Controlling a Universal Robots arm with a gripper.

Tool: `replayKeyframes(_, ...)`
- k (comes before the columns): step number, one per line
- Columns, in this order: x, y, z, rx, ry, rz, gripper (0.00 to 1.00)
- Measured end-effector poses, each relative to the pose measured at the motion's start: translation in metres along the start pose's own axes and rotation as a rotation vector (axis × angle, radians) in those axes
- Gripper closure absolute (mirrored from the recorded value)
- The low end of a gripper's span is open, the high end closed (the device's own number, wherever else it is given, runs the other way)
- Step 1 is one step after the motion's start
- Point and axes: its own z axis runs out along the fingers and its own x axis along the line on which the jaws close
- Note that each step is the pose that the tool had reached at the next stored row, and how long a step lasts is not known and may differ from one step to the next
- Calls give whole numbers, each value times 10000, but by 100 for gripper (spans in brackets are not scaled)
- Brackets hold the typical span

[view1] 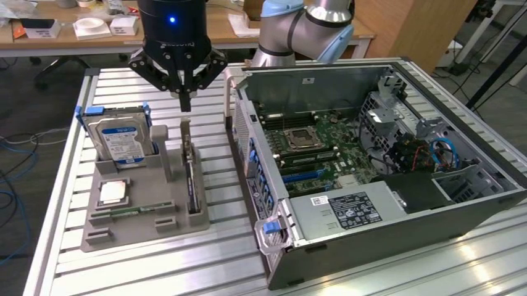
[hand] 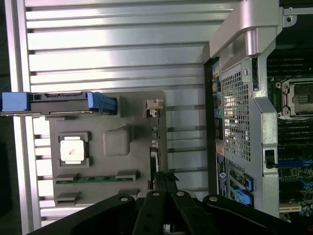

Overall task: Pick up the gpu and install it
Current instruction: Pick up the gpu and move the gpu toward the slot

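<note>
Exterior view, largest first: the open computer case [view1: 461,203] lies on the slatted table [view1: 165,271], to the exterior view's right of the fingers, with its motherboard [view1: 329,135] facing up. Below the fingers sits the grey holder [view1: 140,237], and the hard drive [view1: 123,142] stands upright in it on their other side. The gpu [view1: 191,179] stands on edge in the holder's slot under the gripper [view1: 185,105]. The fingers are pressed together on nothing, their tips just above the card's upper edge and apart from it.

I judge the card light and stiff but fragile. It is best pinched across the bare board along its upper edge, clear of the cooler and of the contact edge seated below.

Wrist view looks straight down and adds the plan. The gpu [hand: 153,156] shows as a thin line close beside the gripper [hand: 166,178], seemingly a little off the fingertips' line. Its silver bracket [hand: 154,107] is at the end farther from them. The exterior view gives the height gap, which the downward look flattens.
</note>
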Motion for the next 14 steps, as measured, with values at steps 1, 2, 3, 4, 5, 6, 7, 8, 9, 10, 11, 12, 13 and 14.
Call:
replayKeyframes(1, 0, 0, 0, 1, 0, 0, 89)
replayKeyframes(2, 0, 0, 0, 0, 0, 0, 89)
replayKeyframes(3, 0, 0, 0, 1, 0, 0, 89)
replayKeyframes(4, 0, 0, 0, 0, 0, 0, 89)
replayKeyframes(5, 0, 0, 0, 1, 0, 0, 89)
replayKeyframes(6, 0, 0, 0, 1, 0, 0, 89)
replayKeyframes(7, 0, 0, 0, 0, 0, 0, 89)
replayKeyframes(8, 0, 0, 0, 0, 0, 0, 83)
replayKeyframes(9, 0, 0, 0, 0, 0, 0, 83)
replayKeyframes(10, 0, 0, 0, 0, 0, 0, 77)
replayKeyframes(11, 0, 0, 0, 0, 0, 0, 71)
replayKeyframes(12, 0, 0, 0, 0, 0, 0, 71)
replayKeyframes(13, 0, 0, 0, 1, 0, 0, 65)
replayKeyframes(14, 0, 0, 0, 0, 0, 0, 65)
